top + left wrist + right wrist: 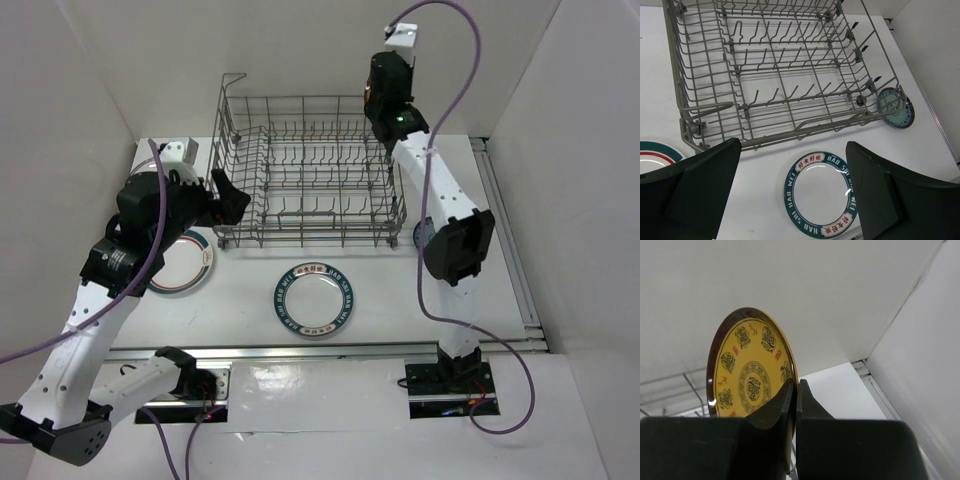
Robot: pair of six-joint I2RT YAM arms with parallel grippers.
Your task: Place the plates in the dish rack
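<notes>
1. Grip: right gripper clamped shut on the rim of the yellow plate, plate held on edge. Its dark medallion marks are unreadable.
2. left gripper wide open, holding nothing, by the near left corner of the dish rack.
3. Lettered plate flat on the table, just in front of the rack, framed between the left fingers in the wrist view. Rim reads "HAO WEI" plus red Chinese characters.
4. Teal-rimmed plate flat, left of it. Teal-blue patterned plate at the rack's right end.

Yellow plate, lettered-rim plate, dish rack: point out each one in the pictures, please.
yellow plate (pixel 752 372): right wrist view, on the middle of its patterned face.
lettered-rim plate (pixel 316 300): top external view, on its white centre.
dish rack (pixel 310 228): top external view, on its near wire wall.
</notes>
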